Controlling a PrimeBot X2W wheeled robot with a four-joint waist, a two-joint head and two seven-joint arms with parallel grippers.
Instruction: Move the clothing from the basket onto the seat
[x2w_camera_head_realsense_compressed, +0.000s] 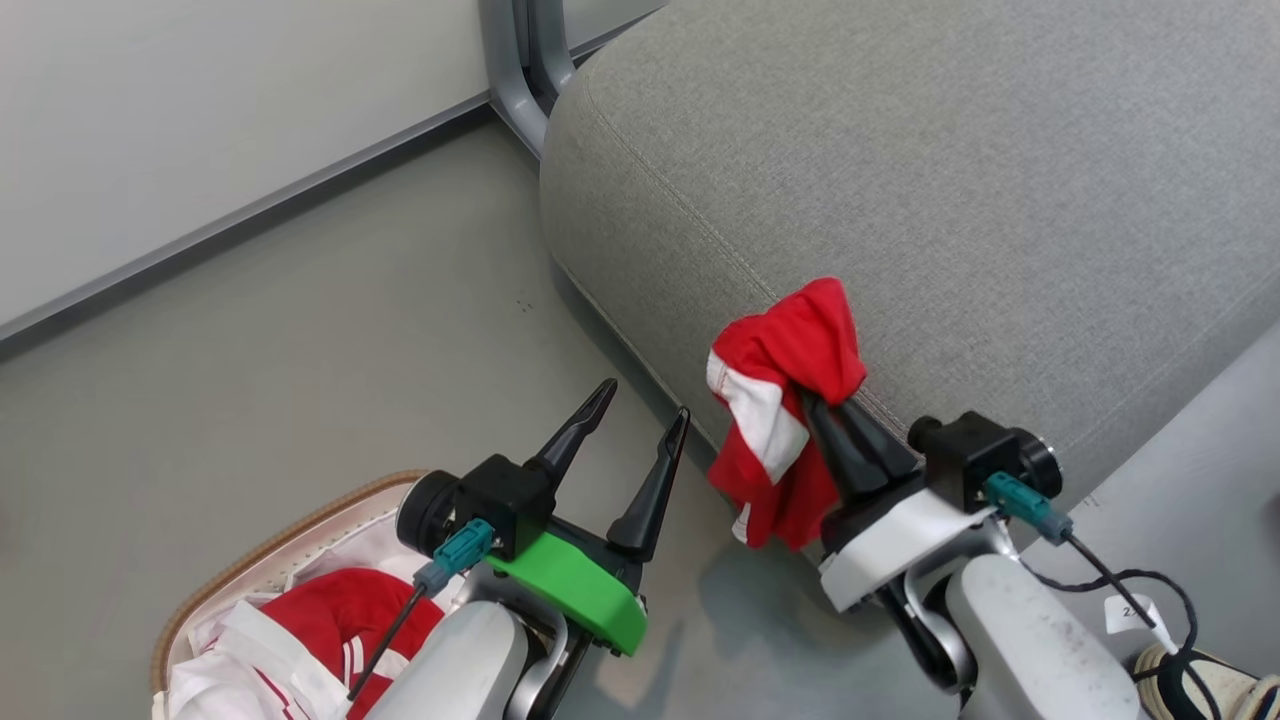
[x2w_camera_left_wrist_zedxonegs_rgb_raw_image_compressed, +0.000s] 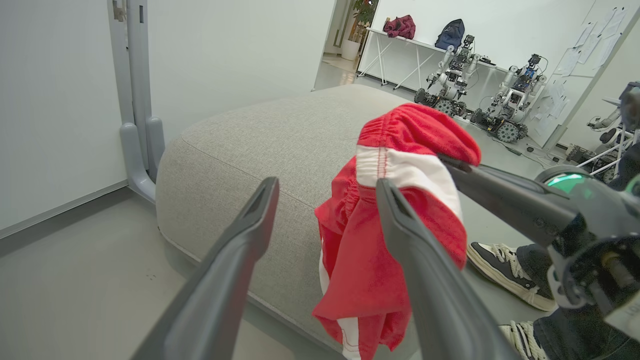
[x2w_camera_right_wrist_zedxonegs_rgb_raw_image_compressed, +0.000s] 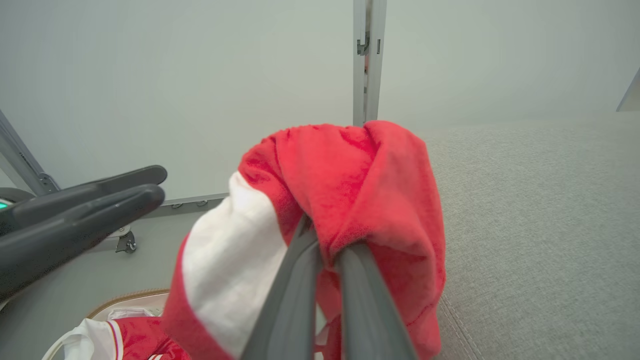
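Observation:
My right gripper (x2w_camera_head_realsense_compressed: 812, 400) is shut on a red garment with white trim (x2w_camera_head_realsense_compressed: 785, 400), which hangs at the front edge of the light grey seat (x2w_camera_head_realsense_compressed: 950, 200). In the right wrist view the same garment (x2w_camera_right_wrist_zedxonegs_rgb_raw_image_compressed: 360, 190) drapes over the closed fingers (x2w_camera_right_wrist_zedxonegs_rgb_raw_image_compressed: 350, 280). In the left wrist view it (x2w_camera_left_wrist_zedxonegs_rgb_raw_image_compressed: 395, 210) dangles beside the seat (x2w_camera_left_wrist_zedxonegs_rgb_raw_image_compressed: 260, 135). My left gripper (x2w_camera_head_realsense_compressed: 645, 410) stands open and empty above the floor, left of the garment. The basket (x2w_camera_head_realsense_compressed: 300, 530) sits at the lower left with a second red garment (x2w_camera_head_realsense_compressed: 350, 615) inside, partly hidden by my left arm.
A grey metal post (x2w_camera_head_realsense_compressed: 525, 70) stands by the wall behind the seat's corner. A person's sneaker (x2w_camera_left_wrist_zedxonegs_rgb_raw_image_compressed: 510, 272) rests on the floor to the right of the seat. Other robots (x2w_camera_left_wrist_zedxonegs_rgb_raw_image_compressed: 450, 80) and a table stand far back.

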